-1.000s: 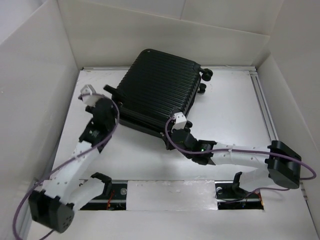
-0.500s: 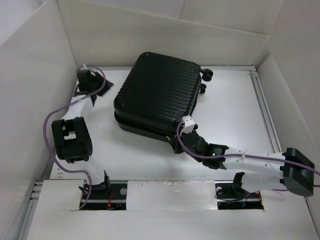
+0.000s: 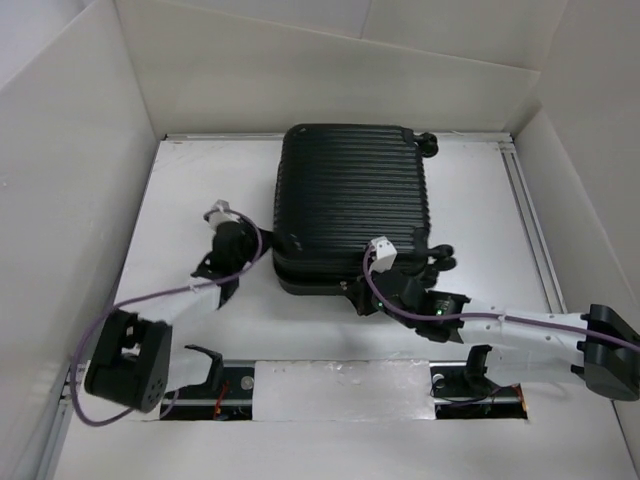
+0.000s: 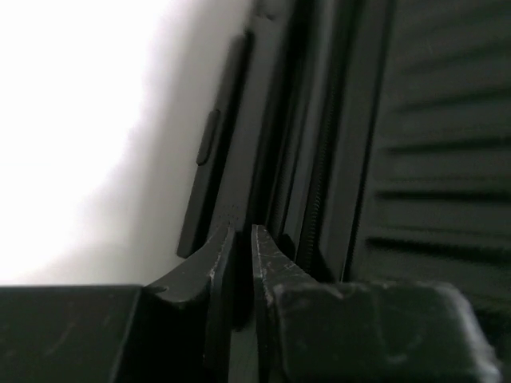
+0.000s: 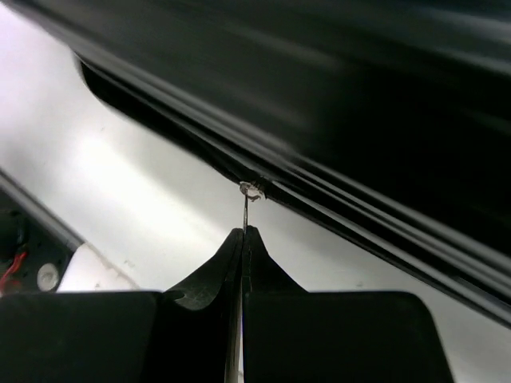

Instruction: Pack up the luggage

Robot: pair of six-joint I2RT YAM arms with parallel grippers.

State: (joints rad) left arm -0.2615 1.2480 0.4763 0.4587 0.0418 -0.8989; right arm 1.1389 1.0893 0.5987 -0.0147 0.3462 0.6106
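Black ribbed plastic makes up the shell of the luggage (image 3: 350,200), so I judge it stiff and unyielding under a pinch, smooth enough for fingers to skate off, and far too broad for either pair of jaws to span. The sensible holds are the small things along its rim: the zipper pull (image 5: 251,191), the lip of the zip seam (image 5: 335,227), or a wheel (image 3: 430,143). Tugging a pull will likely drag the whole case across the slick white table (image 3: 200,180) unless the other arm braces it, and the thin tab could slip free if the pull goes off the line of the seam. The case lies flat and closed in the middle of the table toward the far side, with its long grooves running left to right, rounded corners, and small black wheels showing at its far right and near right corners. The right gripper (image 5: 243,235) reaches the near edge of the case and is clenched on the zipper pull, whose silver ring sits right at the seam. The left gripper (image 4: 242,239) is pressed up to the left side of the case near its near corner, with its fingers drawn together to a dark slit. Whether anything is pinched in that slit I cannot tell.
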